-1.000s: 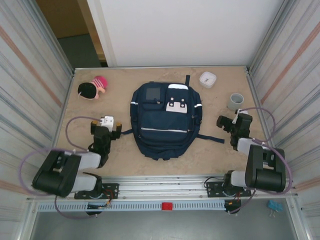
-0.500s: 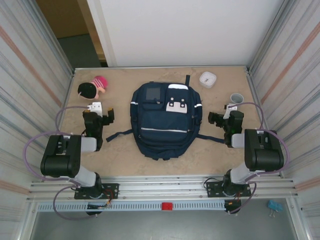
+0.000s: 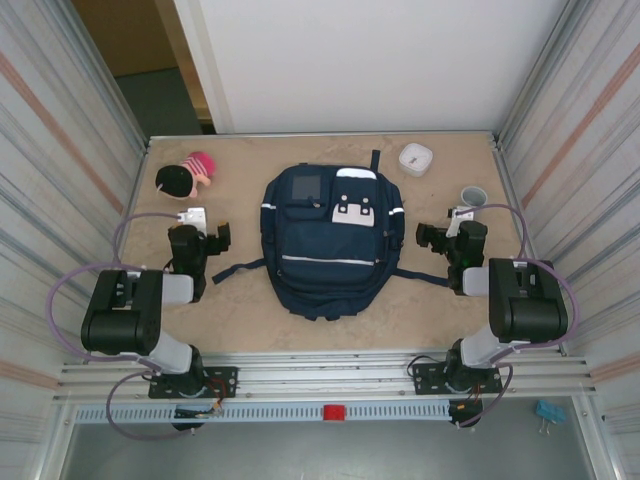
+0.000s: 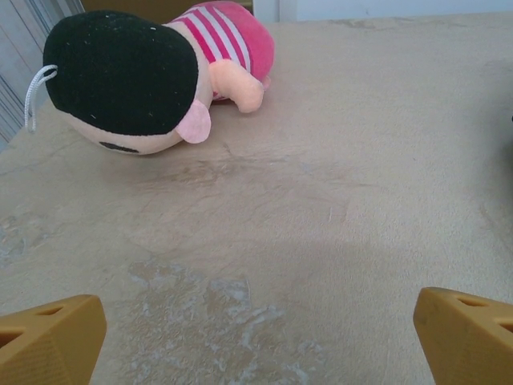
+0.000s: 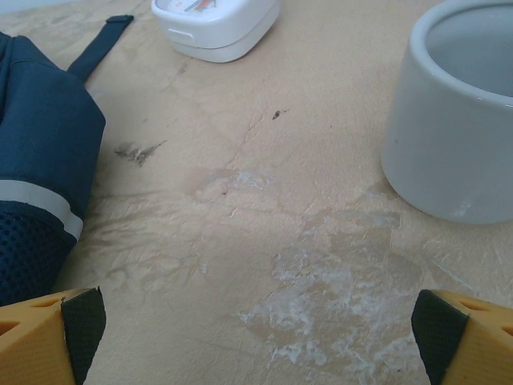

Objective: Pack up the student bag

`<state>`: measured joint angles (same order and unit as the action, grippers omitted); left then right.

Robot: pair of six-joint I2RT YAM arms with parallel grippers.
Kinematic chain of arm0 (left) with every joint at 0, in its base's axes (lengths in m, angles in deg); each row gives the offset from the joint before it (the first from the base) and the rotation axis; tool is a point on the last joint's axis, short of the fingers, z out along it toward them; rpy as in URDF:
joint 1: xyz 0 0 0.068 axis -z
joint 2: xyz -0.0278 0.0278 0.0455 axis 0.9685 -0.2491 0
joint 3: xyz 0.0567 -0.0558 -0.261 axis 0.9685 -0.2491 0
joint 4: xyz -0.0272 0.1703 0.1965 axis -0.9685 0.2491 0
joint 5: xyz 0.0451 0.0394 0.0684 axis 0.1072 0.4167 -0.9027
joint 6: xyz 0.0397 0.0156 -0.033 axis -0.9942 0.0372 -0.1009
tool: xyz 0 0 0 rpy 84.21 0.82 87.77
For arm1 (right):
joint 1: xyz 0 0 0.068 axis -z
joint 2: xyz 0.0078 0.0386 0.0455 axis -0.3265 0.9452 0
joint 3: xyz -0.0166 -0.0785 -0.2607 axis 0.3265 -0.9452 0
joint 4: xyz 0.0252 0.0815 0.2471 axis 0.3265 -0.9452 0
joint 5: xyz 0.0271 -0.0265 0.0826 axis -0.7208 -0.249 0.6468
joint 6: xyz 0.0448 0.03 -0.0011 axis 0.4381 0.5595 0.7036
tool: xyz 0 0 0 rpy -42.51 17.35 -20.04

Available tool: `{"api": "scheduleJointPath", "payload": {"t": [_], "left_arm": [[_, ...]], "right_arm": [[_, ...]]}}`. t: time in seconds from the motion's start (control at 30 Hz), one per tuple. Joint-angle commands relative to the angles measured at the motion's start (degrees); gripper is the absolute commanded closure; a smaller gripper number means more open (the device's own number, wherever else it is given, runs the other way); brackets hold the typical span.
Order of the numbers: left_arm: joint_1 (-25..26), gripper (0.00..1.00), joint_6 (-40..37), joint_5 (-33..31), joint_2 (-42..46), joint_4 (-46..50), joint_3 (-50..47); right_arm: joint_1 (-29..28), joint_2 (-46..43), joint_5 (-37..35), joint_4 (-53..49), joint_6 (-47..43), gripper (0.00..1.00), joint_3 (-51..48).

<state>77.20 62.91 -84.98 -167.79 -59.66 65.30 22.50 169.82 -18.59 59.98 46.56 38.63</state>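
The student bag is a navy blue backpack lying flat at the table's middle, front pocket up, with white patches near its top. Its side also appears at the left of the right wrist view. My left gripper hovers left of the bag, open and empty; its yellow fingertips stand wide apart over bare table. My right gripper is right of the bag, also open and empty, with a fingertip in each lower corner of its wrist view.
A plush doll with black hair and a pink striped top lies at the back left, ahead of the left gripper. A white square box and a grey cup stand at the back right. Corrugated walls enclose the table.
Both arms have swung their elbows up and their grippers have shifted slightly toward the back of the table. Over the last half second they barely move. The bag has not moved.
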Motion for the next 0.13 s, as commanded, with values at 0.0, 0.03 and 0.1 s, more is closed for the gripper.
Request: {"api": "scheduleJointPath", "payload": {"t": [0.0, 0.03, 0.1], "left_arm": [[0.2, 0.01, 0.5, 0.3, 0.1, -0.2, 0.5], [0.2, 0.01, 0.6, 0.3, 0.1, -0.3, 0.5], [0.3, 0.01, 0.6, 0.3, 0.2, -0.3, 0.5]], "right_arm": [[0.0, -0.2, -0.9, 0.9, -0.9, 0.01, 1.2], [-0.1, -0.3, -1.0, 1.0, -0.9, 0.01, 1.0], [-0.2, -0.4, -1.1, 1.2, -1.0, 0.01, 1.0]]}}
